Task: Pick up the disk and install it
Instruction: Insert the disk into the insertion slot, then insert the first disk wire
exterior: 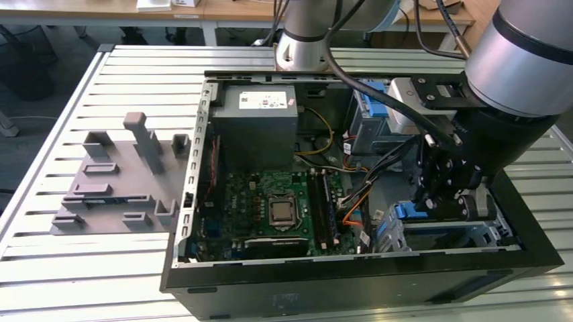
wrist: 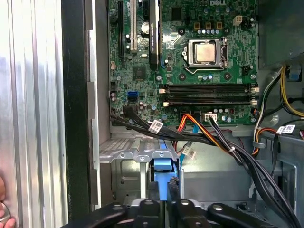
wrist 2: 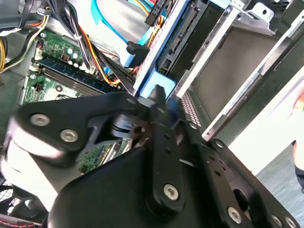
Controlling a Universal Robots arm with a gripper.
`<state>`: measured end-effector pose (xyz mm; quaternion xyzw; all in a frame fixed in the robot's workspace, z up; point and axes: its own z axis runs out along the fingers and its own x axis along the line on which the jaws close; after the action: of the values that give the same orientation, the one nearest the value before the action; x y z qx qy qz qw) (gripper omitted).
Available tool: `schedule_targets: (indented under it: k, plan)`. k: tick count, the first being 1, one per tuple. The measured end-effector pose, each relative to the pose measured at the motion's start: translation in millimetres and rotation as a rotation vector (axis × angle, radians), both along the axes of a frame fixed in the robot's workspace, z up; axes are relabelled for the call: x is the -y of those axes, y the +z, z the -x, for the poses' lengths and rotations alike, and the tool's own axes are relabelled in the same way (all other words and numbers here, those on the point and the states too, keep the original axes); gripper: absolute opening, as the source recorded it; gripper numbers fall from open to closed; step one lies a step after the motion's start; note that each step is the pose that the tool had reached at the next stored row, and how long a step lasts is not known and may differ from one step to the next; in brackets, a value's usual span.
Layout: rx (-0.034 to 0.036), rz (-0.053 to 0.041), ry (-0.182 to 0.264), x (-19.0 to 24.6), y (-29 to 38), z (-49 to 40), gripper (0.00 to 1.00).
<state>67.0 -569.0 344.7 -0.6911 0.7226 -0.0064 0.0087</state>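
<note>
The disk (wrist: 161,167) stands on edge in the grey metal drive cage (wrist: 127,153) at the front corner of the open computer case, on the exterior view's right. Its blue carrier frame (wrist 2: 159,86) faces me, and the drive's connector edge (wrist 2: 182,29) shows beside it. My gripper (wrist: 162,189) is closing on the blue carrier's tab, with one black finger (wrist: 153,192) on each side of it. In the exterior view my gripper (exterior: 437,204) reaches down into the case, with the disk's blue carrier (exterior: 410,210) just beside it above the cage (exterior: 465,235).
Black, orange and blue cables (wrist: 213,142) cross between the motherboard (wrist: 190,71) and the cage. A grey power-supply box (exterior: 259,127) sits at the case's rear, with a second blue bracket (exterior: 372,100) nearby. A grey fixture (exterior: 121,181) lies on the slatted table. A hand (wrist: 2,199) shows at the table's edge.
</note>
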Motion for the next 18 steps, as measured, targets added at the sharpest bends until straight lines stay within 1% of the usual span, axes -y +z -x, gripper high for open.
schedule_targets:
  k: [1, 3, 4, 18]
  plan:
    - [0.0000, 0.0000, 0.000, 0.0, 0.0, 0.0, 0.24]
    - [0.0000, 0.0000, 0.000, 0.0, -0.1, 0.0, 0.13]
    - [0.0000, 0.0000, 0.000, 0.0, 0.0, 0.0, 0.11]
    - [0.0000, 0.0000, 0.000, 0.0, -0.5, 0.0, 0.11]
